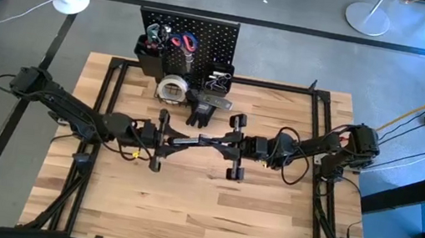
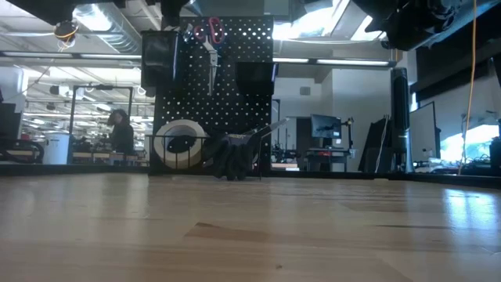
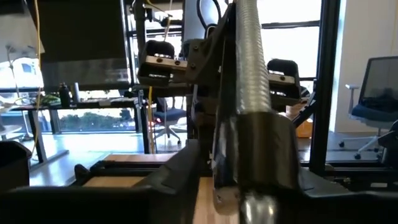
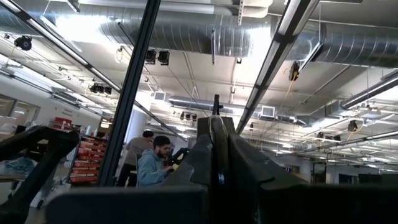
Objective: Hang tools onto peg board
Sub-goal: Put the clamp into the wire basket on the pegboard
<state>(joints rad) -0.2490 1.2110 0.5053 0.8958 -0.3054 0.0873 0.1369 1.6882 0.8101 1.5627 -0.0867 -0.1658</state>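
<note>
A long black C-clamp (image 1: 197,140) with a silver threaded screw (image 3: 252,62) hangs with its right end higher above the middle of the table, between my two grippers. My left gripper (image 1: 169,139) is closing on its left end, and my right gripper (image 1: 226,144) is shut on its right end. The upright black peg board (image 1: 199,37) stands at the table's far edge. Red-handled tools (image 2: 211,31) hang on it. A pale tape roll (image 1: 172,88) and black gloves (image 1: 201,113) lie on the table at its foot. My left gripper has the clamp's dark body (image 3: 255,149), at the near end of the screw, between its two fingers (image 3: 177,177). The fingers come about level from the table's left and lie along the clamp, which is clear of the table. My right gripper pinches a thin dark part of the clamp (image 4: 216,124) between its two fingers (image 4: 249,168), coming from the table's right and tipped upward. The clamp runs on beyond the fingertips, lifted clear.
Black bins (image 1: 152,55) hang on the peg board's left side, with a small holder (image 1: 220,78) at its lower right. A black frame (image 1: 316,134) runs around the wooden tabletop. Bare wood lies in front of the arms. A person (image 2: 119,133) shows in the room beyond.
</note>
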